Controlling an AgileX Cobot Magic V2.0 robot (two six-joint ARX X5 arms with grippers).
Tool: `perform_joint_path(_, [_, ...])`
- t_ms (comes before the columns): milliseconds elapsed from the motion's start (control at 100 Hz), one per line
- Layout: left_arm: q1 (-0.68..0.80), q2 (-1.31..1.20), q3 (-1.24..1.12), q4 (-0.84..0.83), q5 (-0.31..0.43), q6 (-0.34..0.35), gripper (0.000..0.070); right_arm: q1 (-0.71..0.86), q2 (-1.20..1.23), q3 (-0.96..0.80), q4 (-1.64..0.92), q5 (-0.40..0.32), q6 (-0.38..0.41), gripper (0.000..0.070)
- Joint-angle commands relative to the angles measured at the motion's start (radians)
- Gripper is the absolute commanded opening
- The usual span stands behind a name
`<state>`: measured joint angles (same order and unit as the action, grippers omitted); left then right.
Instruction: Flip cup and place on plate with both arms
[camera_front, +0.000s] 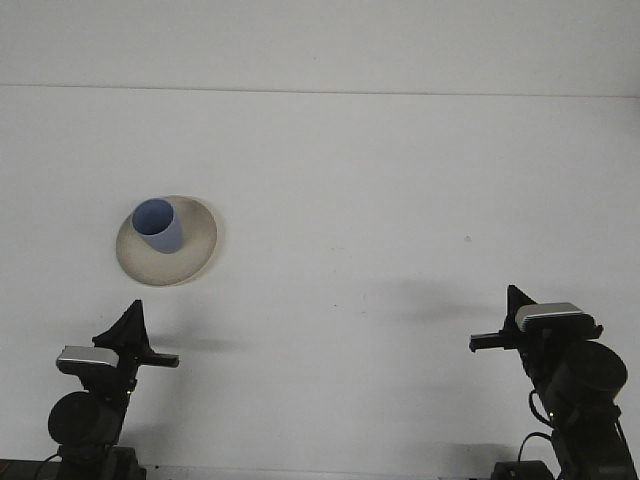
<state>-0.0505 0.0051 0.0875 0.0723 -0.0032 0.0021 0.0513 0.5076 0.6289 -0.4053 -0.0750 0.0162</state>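
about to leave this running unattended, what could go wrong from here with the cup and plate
1. The blue cup sits near the middle of the plate, but a light bump could tip it onto the table.
2. The left end effector hangs just in front of the plate; any forward move might nudge it.
3. The plate is loose on a smooth table, so contact could slide it and the cup together.

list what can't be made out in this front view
- Left gripper: too small and dark to tell open or shut.
- Right gripper: the same.
- Both arm bases: cut off by the bottom edge.
- Plate: its middle is hidden by the cup.
- Cup's inside: the bottom is too dim to see.
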Motion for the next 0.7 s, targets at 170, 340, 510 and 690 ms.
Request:
perform_joint_path(170, [0.000,-0.002,-0.058,0.108,0.005,0.004,0.0011,0.001,0.003,0.011,0.013,0.000,0.013,0.0000])
perform_joint_path(340, [0.000,-0.002,-0.074,0.141,0.005,-0.008,0.0011,0.001,0.003,0.010,0.013,0.000,0.013,0.0000])
perform_joint_path(510, [0.000,-0.002,-0.074,0.138,0.005,-0.021,0.0011,0.001,0.003,0.011,0.013,0.000,0.013,0.0000])
perform_joint_path(690, [0.000,-0.002,-0.074,0.138,0.005,-0.021,0.0011,0.001,0.003,0.011,0.013,0.000,0.013,0.0000])
